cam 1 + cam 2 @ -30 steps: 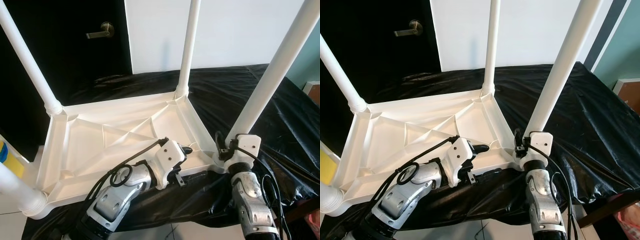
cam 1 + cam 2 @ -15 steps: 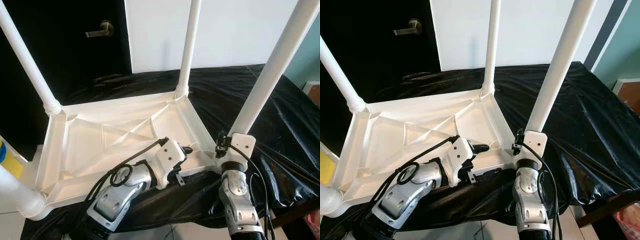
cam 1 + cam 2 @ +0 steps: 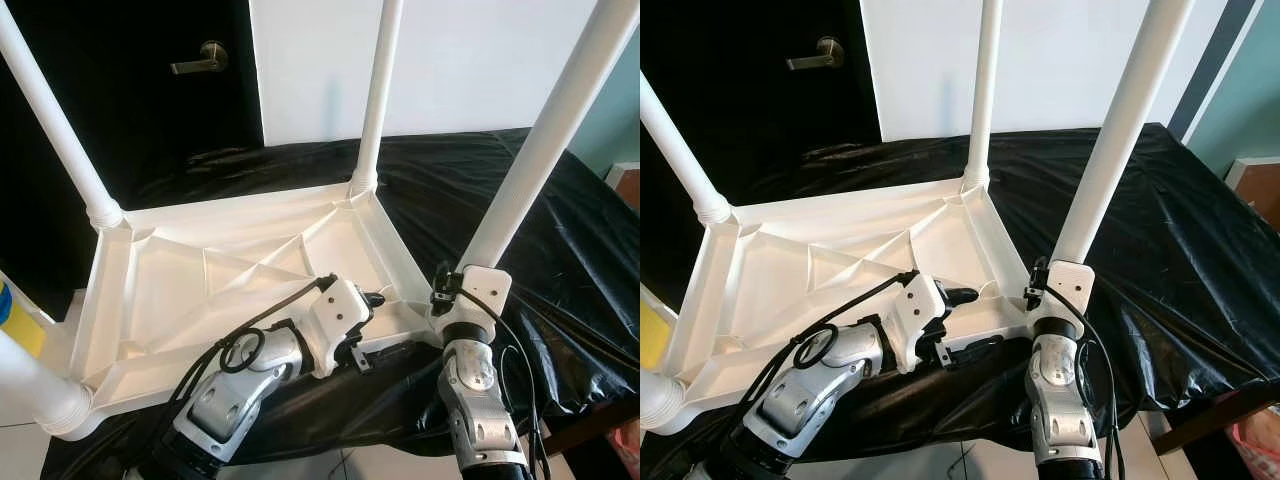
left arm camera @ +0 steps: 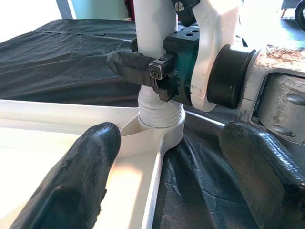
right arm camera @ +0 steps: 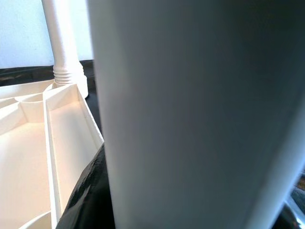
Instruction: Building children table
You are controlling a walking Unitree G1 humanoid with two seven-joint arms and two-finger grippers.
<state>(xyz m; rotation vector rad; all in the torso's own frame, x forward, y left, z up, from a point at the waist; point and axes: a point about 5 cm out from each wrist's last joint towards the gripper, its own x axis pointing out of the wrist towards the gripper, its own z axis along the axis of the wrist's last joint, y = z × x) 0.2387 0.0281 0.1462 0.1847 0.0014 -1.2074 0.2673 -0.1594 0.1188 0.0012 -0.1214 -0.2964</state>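
No readable text, label, brand, number or sign anywhere.

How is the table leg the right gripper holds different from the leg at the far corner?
The held leg leans to the right and is gripped by the right gripper just above its socket. The far leg stands nearly straight, untouched. Both are white and seated in the upturned tabletop.
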